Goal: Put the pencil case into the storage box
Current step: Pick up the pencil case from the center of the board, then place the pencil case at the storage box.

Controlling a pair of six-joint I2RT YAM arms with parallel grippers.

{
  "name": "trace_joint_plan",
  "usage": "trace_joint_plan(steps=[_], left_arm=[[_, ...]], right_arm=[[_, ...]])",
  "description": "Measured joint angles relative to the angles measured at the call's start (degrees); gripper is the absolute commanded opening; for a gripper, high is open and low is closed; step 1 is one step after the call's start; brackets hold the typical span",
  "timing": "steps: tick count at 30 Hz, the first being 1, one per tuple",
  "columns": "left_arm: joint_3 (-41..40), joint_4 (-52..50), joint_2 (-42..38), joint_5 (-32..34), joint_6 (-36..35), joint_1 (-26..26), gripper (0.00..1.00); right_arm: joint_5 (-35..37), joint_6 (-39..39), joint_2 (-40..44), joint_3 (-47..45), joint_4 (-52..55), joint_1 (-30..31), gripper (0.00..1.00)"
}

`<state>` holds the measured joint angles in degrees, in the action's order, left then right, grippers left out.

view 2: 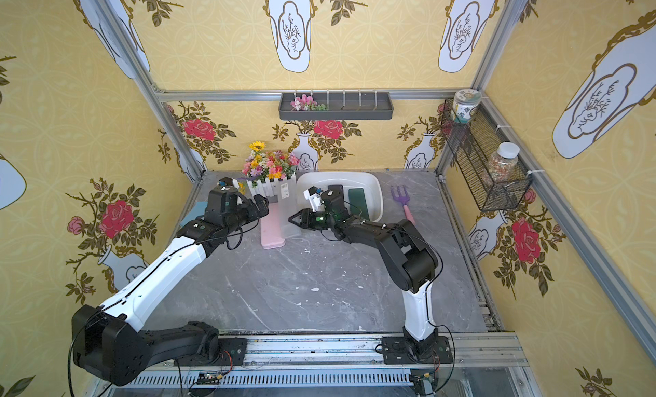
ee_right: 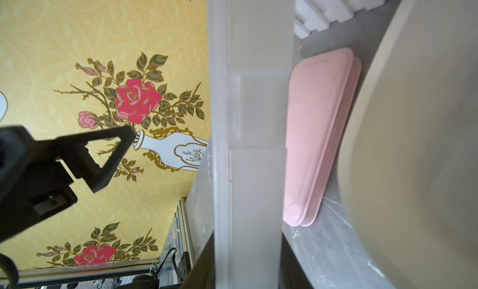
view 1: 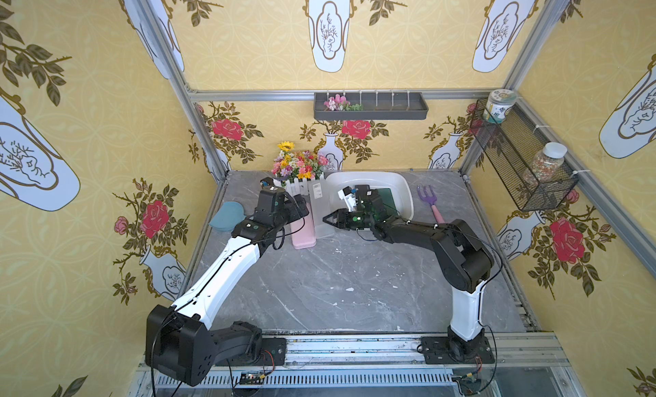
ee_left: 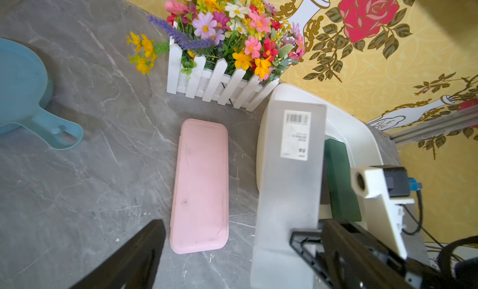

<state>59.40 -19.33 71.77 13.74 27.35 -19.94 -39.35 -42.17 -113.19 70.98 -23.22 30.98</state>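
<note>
My right claw (view 1: 328, 219) was closed tight on the near end of the long frosted translucent plastic pencil case (view 1: 320, 207). In my right wrist view the case (ee_right: 256, 145) ran straight away from me with my dark fingers on either side of it. It carried a white barcode label (ee_left: 296, 135) on its upper face. It lay lengthwise just outside the left wall of the large glossy white plastic storage box (view 1: 372, 175), not inside it, and I could not tell whether it touched the rim. My left claw (view 1: 301, 207) hung open and empty, one black finger (ee_left: 129, 261) standing well off to the side. Below it the flat pink rounded-rectangular plastic pencil case (ee_left: 200, 187) lay on the grey marble-patterned surface (view 1: 337, 281). The pink case ran parallel to the frosted one, with a strip of bare surface between them. Inside the storage box (ee_left: 362, 135) lay a dark green oblong case (ee_left: 338, 176). Behind the pink case stood a white picket-fence planter of mixed artificial flowers (ee_left: 219, 86), just beside the storage box's far left corner. A light blue round plastic pan with a short handle (ee_left: 23, 94) lay well to the left. To the right of the storage box lay a purple garden fork with a pink handle (view 1: 427, 196).
</note>
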Motion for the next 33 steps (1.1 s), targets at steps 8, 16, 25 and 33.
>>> trace_joint_plan(steps=[8,16,25,33], left_arm=[[-1.1,-0.5,0.9,1.6,-0.3,0.0,1.00],[-1.4,-0.4,3.0,1.9,-0.4,0.1,1.00],[-1.7,0.0,4.8,1.9,-0.6,0.3,1.00],[-2.0,0.0,4.9,1.9,-0.6,0.6,1.00]], right_arm=[[-4.0,-1.1,-1.6,2.8,0.5,-8.3,0.31],[-8.4,-3.7,-5.9,4.8,-0.9,-15.5,0.31],[-11.4,-5.6,-10.7,6.7,-2.6,-18.0,0.32],[-12.3,-8.0,-15.4,9.8,-3.8,-18.1,0.35]])
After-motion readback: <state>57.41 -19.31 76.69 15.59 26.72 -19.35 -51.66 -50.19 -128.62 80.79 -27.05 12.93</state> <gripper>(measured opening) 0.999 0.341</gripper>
